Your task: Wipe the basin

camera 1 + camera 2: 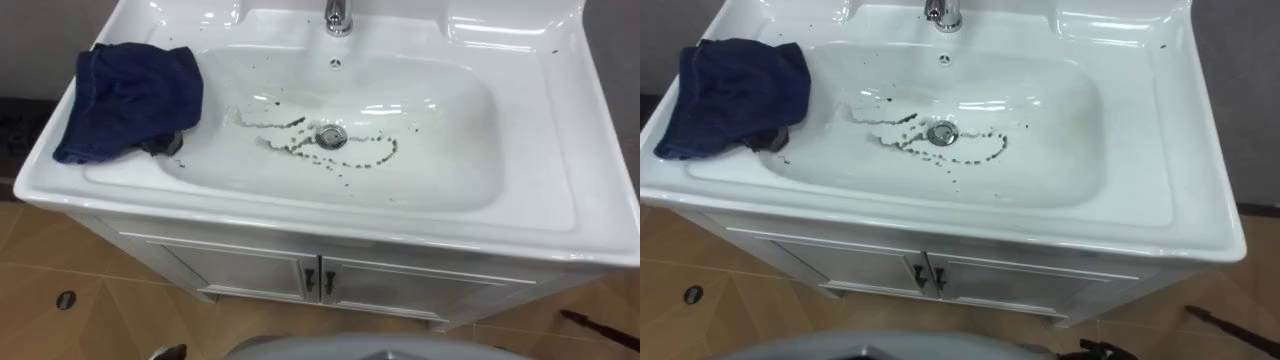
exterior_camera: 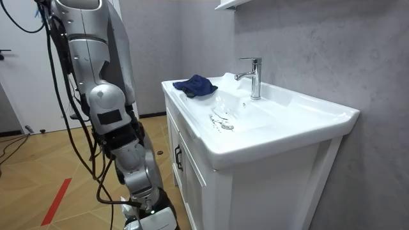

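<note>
A white basin (image 1: 520, 150) is set in a white cabinet, with dark specks and streaks of dirt (image 1: 345, 160) around its drain (image 1: 331, 135). More specks dot the back left rim. A dark blue cloth (image 1: 128, 100) lies crumpled on the basin's left rim, its edge hanging into the bowl over a dark patch. A chrome tap (image 1: 338, 15) stands at the back centre. A small part of my left hand (image 1: 165, 352) shows at the bottom edge, low before the cabinet. My right hand (image 1: 1102, 349) shows as a dark bit at the bottom right. Neither touches the cloth.
The cabinet's two doors (image 1: 320, 280) with dark handles face me below the basin. A grey wall (image 2: 319, 51) runs behind it, and a shelf (image 2: 230, 4) hangs above. In the room view I stand upright on the wooden floor (image 2: 38, 166), close before the cabinet's front.
</note>
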Controlling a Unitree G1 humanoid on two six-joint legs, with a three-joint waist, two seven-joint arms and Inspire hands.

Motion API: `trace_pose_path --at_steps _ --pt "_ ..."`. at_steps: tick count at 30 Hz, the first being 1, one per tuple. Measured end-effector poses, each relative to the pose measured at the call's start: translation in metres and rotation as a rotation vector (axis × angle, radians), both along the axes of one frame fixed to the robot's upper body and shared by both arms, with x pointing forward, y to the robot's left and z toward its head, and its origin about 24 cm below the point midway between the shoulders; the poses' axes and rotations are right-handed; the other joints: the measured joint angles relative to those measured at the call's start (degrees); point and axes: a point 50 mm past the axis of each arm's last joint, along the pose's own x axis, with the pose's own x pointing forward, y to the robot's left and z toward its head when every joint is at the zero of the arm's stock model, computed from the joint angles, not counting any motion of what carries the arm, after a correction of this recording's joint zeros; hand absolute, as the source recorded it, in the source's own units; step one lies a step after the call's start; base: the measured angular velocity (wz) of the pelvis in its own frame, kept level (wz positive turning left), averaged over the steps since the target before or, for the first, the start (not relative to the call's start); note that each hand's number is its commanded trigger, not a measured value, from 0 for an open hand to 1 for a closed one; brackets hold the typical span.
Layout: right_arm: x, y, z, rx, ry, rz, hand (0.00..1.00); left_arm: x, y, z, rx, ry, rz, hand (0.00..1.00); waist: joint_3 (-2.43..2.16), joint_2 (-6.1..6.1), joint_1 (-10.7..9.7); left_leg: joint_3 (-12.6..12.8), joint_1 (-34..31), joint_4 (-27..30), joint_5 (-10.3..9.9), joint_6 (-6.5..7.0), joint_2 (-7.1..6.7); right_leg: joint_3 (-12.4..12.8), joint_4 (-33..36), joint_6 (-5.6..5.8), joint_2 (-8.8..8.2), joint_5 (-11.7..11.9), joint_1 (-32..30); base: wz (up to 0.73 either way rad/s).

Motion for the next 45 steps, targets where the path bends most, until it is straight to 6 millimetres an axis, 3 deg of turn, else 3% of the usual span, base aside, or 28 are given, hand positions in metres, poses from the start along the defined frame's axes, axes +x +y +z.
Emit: trace_pose_path --at_steps 10,19,22,31,32,36,38,41,43,45 --pt "0.001 -0.002 0.001 -0.007 0.007 0.014 0.00 -0.005 -0.006 -0.002 -0.094 0.043 0.070 0.00 0.00 0.55 0.1 -1.0 -1.1 1.0 0.0 0.00 -0.03 -0.8 0.1 -0.02 0.06 0.0 -0.2 0.04" --pt "0.003 -0.002 0.001 -0.007 0.007 0.026 0.00 -0.026 -0.007 -0.002 -0.112 0.076 0.161 0.00 -0.04 0.51 0.3 -3.1 -2.0 1.4 0.1 0.02 -0.51 -3.9 0.0 -0.02 -0.09 0.0 0.5 0.14" --pt "0.001 -0.002 0.001 -0.008 0.010 0.027 0.00 -0.028 -0.004 -0.002 -0.106 0.062 0.206 0.00 -0.01 0.58 0.8 -4.2 -1.9 1.7 0.1 0.02 -1.20 -6.5 0.0 -0.02 -0.18 0.0 1.3 0.23" --pt "0.003 -0.007 0.002 -0.023 0.020 0.086 0.00 -0.022 0.020 0.005 0.023 -0.081 0.414 0.00 0.06 1.24 2.3 -6.9 -2.1 2.3 0.3 -0.11 -1.48 -9.0 0.0 0.11 -0.34 -0.3 1.9 0.13" --pt "0.003 -0.008 0.003 -0.026 0.021 0.094 0.00 -0.019 0.025 0.008 0.057 -0.115 0.430 0.00 -0.20 1.74 2.8 -7.0 -2.1 2.2 0.4 -0.15 -1.48 -9.0 0.0 0.09 -0.34 -0.3 1.9 0.04" --pt "0.001 -0.013 0.004 -0.044 0.027 0.107 0.00 0.010 0.049 0.024 0.163 -0.322 0.506 0.00 -0.11 1.98 5.1 -7.5 -2.2 1.7 0.9 -0.39 -1.99 -9.7 -0.1 0.07 -0.36 -0.3 1.9 0.09" --pt "0.001 -0.016 0.005 -0.055 0.017 0.084 0.00 0.039 0.065 0.045 0.236 -0.506 0.505 0.00 -0.11 2.23 5.3 -9.2 -3.5 2.2 1.4 -0.38 -2.83 -11.1 -1.2 -0.08 -0.47 -0.4 1.8 0.38" --pt "0.001 -0.023 0.007 -0.090 -0.011 0.057 0.00 0.064 0.083 0.076 0.363 -0.720 0.473 0.00 -0.10 3.29 6.4 -9.6 -3.7 2.2 1.7 -0.33 -3.16 -11.2 -1.8 -0.20 -0.52 -0.5 1.9 0.13" --pt "-0.001 -0.025 0.008 -0.099 -0.019 0.050 0.00 0.079 0.090 0.094 0.424 -0.831 0.454 0.00 0.14 3.70 6.8 -9.7 -3.8 2.2 1.7 -0.35 -3.21 -11.6 -1.8 -0.20 -0.52 -0.5 1.9 0.03" --pt "-0.001 -0.025 0.008 -0.107 -0.025 0.062 0.00 0.093 0.096 0.118 0.486 -0.953 0.455 0.00 -0.05 4.03 6.9 -10.0 -4.1 2.2 1.8 -0.45 -3.26 -11.9 -1.9 -0.22 -0.51 -0.5 1.6 0.08"
